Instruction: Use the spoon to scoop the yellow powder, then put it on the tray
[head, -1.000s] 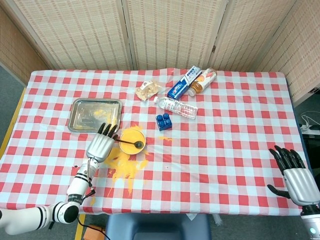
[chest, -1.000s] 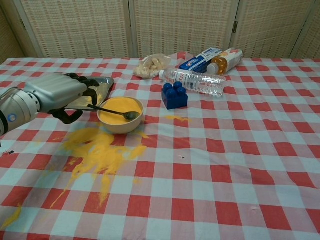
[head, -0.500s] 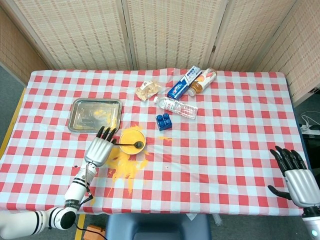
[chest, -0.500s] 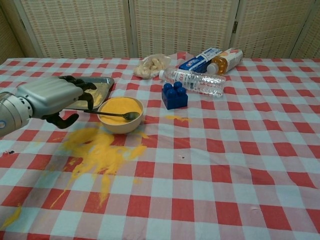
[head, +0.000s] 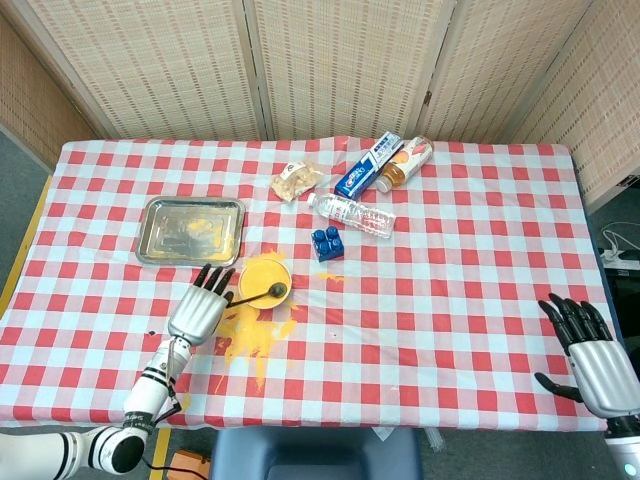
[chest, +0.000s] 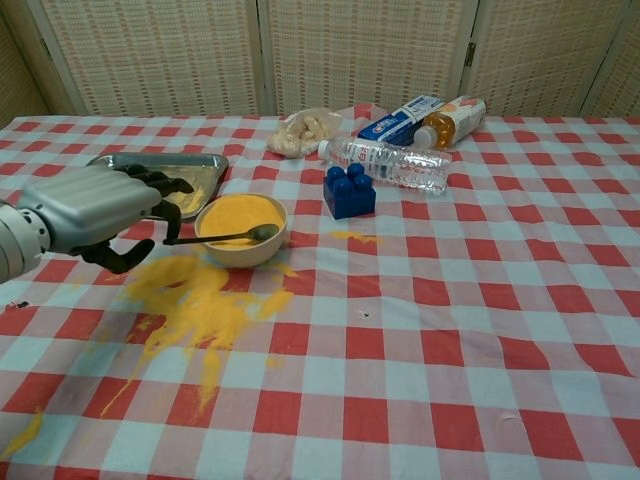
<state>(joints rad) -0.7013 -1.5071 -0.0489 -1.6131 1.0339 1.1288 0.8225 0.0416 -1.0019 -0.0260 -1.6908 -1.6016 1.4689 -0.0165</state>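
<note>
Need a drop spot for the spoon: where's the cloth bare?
Bare: the broad stretch right of the blue block, out to the right hand. Crowded: tray, bowl, left hand and spilled powder.

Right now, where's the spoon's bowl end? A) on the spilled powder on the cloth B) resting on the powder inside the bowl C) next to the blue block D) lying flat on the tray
B: the spoon lies with its bowl end on the yellow powder inside the bowl, its handle running left toward the left hand.
</note>
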